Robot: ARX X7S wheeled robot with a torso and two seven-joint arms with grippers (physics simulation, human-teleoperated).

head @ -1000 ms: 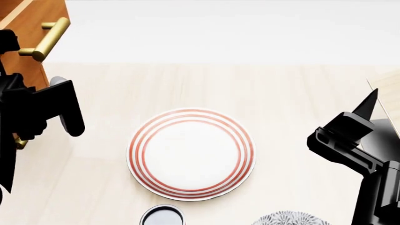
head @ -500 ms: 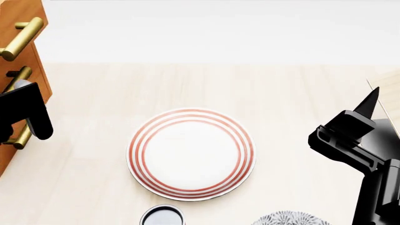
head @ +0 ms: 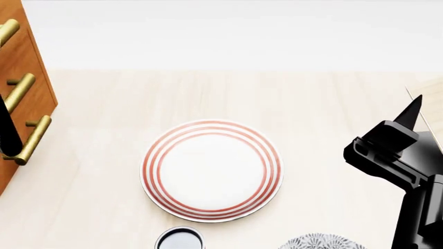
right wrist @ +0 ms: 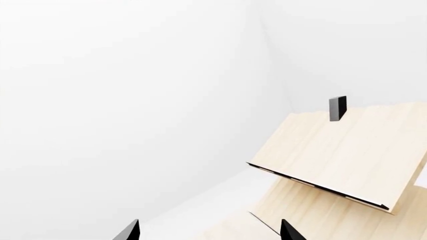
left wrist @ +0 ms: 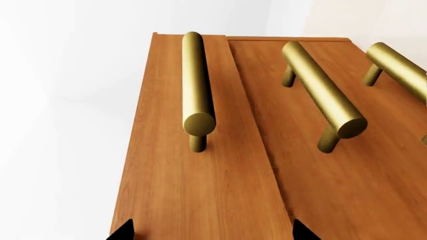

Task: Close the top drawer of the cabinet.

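Observation:
The cabinet (head: pixel 31 67) stands at the far left of the head view, with three brass bar handles on its fronts. The top drawer (left wrist: pixel 180 170) fills the left wrist view close up, its brass handle (left wrist: pixel 197 85) just ahead of my left gripper (left wrist: pixel 210 236). That gripper is open, its fingertips (left wrist: pixel 123 233) spread against the drawer front with nothing between them. In the head view only a black sliver of it (head: pixel 8 132) shows at the cabinet. My right gripper (head: pixel 398 136) is open and empty at the right, away from the cabinet; it also shows in the right wrist view (right wrist: pixel 208 236).
A white plate with red rings (head: pixel 211 170) lies mid-table. A dark cup (head: pixel 180 239) and a patterned bowl (head: pixel 318 243) sit at the front edge. A pale wooden rack (right wrist: pixel 347 150) stands by the right arm.
The top drawer's front and handle have slid left, in toward the cabinet. My left gripper moved left with it, nearly out of the head view. The right arm has barely moved.

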